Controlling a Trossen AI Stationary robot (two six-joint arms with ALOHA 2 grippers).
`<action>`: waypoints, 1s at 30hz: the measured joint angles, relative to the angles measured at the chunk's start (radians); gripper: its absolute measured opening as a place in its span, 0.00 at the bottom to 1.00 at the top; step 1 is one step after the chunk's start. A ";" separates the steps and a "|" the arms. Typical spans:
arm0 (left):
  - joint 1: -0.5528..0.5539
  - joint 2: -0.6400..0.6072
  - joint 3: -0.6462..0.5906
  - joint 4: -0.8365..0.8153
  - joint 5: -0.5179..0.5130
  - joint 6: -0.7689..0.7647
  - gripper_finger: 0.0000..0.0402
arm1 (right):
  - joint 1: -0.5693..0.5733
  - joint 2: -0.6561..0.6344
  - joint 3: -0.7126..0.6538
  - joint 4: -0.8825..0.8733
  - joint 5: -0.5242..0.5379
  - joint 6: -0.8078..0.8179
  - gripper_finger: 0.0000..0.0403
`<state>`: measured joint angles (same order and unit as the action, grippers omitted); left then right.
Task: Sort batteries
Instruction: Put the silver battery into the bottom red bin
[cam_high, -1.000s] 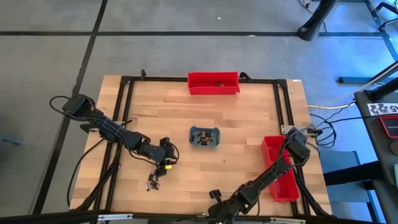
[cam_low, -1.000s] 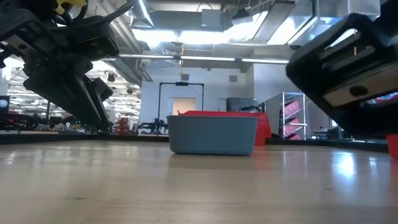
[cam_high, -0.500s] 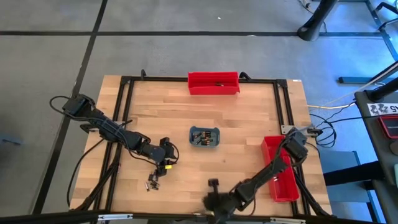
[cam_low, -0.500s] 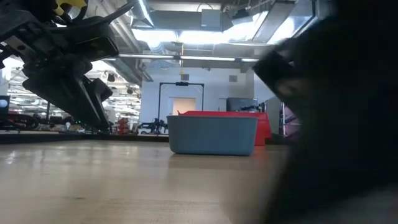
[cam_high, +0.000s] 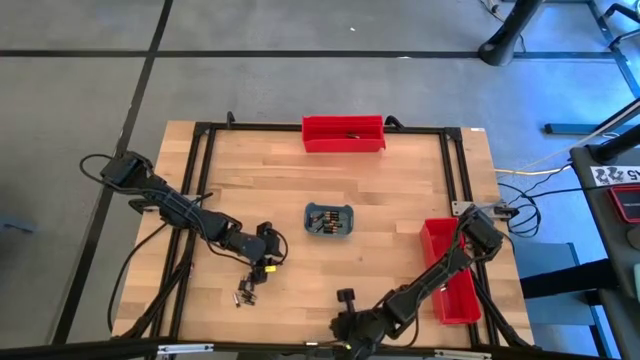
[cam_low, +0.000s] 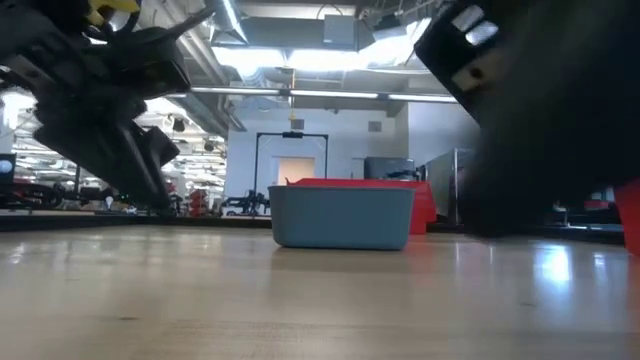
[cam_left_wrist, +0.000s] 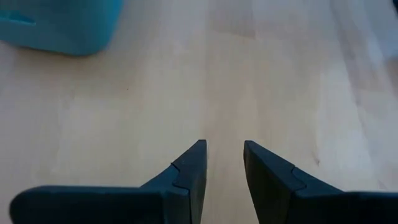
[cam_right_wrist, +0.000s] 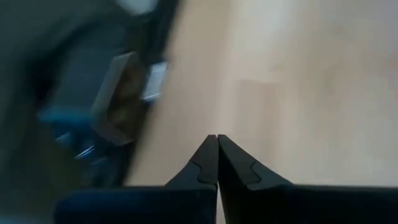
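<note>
Several small batteries (cam_high: 327, 219) lie in the grey-blue tray (cam_high: 346, 222) at mid-table. A few more batteries (cam_high: 244, 291) lie loose on the wood near the front left. My left gripper (cam_high: 272, 250) hovers just beyond that loose group, between it and the tray. In its wrist view my left gripper (cam_left_wrist: 222, 149) is open over bare wood, with the tray's corner (cam_left_wrist: 62, 25) ahead. My right gripper (cam_high: 345, 297) is near the front edge at mid-table. In its wrist view my right gripper (cam_right_wrist: 217, 138) is shut and holds nothing.
One red bin (cam_high: 344, 133) stands at the far edge with a small dark item inside, another red bin (cam_high: 450, 272) along the right side under my right arm. A black frame (cam_high: 200, 180) borders the table. Bare wood lies between the tray and the bins.
My right gripper has moved a little away from the table's near edge and risen slightly, its wrist swinging round; it stays shut. In the low view its dark bulk now fills more of the right side.
</note>
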<state>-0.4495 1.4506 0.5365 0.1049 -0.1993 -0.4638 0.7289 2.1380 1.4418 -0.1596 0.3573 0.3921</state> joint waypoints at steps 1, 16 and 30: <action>-0.012 0.000 0.000 0.009 0.036 0.005 0.24 | -0.004 0.000 0.000 0.000 -0.046 0.000 0.00; -0.249 0.311 0.179 0.265 0.236 0.143 0.02 | -0.009 -0.007 0.030 -0.002 -0.114 -0.025 0.00; -0.301 0.610 0.445 0.394 0.247 0.364 0.00 | -0.002 -0.008 0.278 -0.175 0.253 -0.084 0.00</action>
<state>-0.7508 2.0609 0.9813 0.4985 0.0479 -0.1002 0.7269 2.1304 1.7203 -0.3347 0.6103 0.3077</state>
